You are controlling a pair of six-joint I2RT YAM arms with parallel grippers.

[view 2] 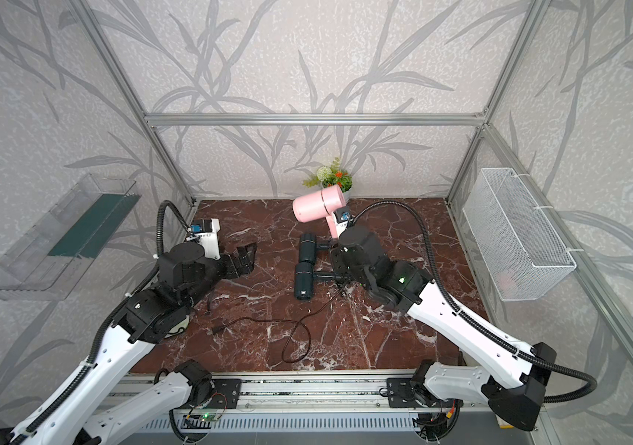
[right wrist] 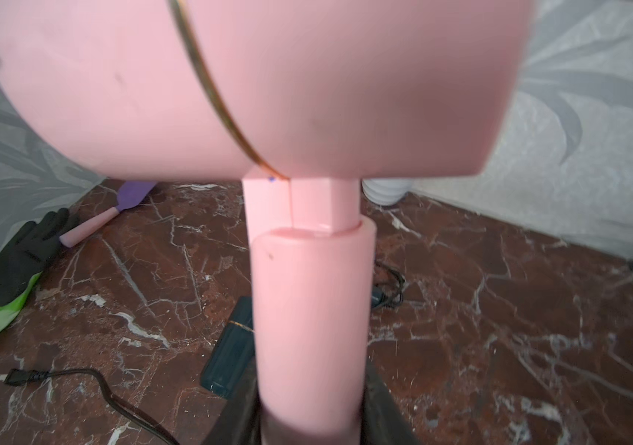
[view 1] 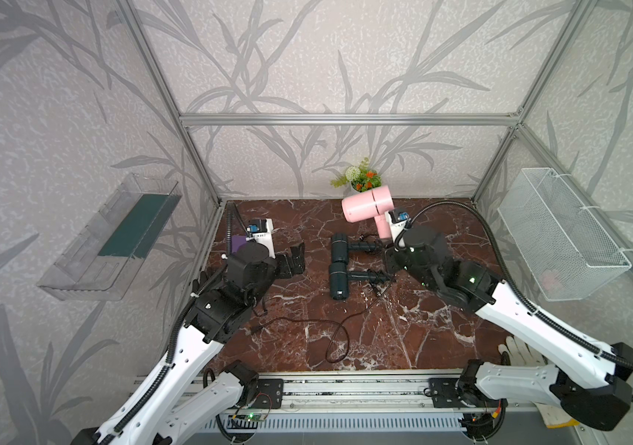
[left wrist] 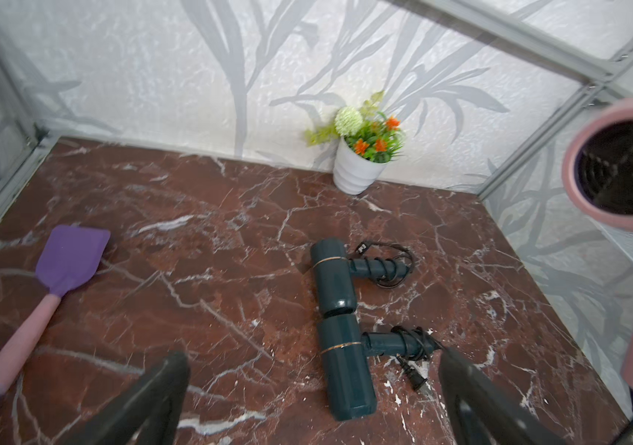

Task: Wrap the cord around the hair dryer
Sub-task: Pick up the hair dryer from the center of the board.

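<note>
The right gripper [right wrist: 309, 416] is clamped on the handle of the pink hair dryer [view 1: 367, 208], barrel held above it. Cord [right wrist: 34, 375] is sprawled loose on the counter [view 1: 422, 339] below, toward the open left gripper [view 1: 295, 259], so basically all the wrapping is left.

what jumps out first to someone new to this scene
A pink hair dryer, held by its handle in the right gripper, stands out near the back of the table. A dark green hair dryer lies mid-table end to end with its twin, and a loose black cord sprawls across the front.
</note>
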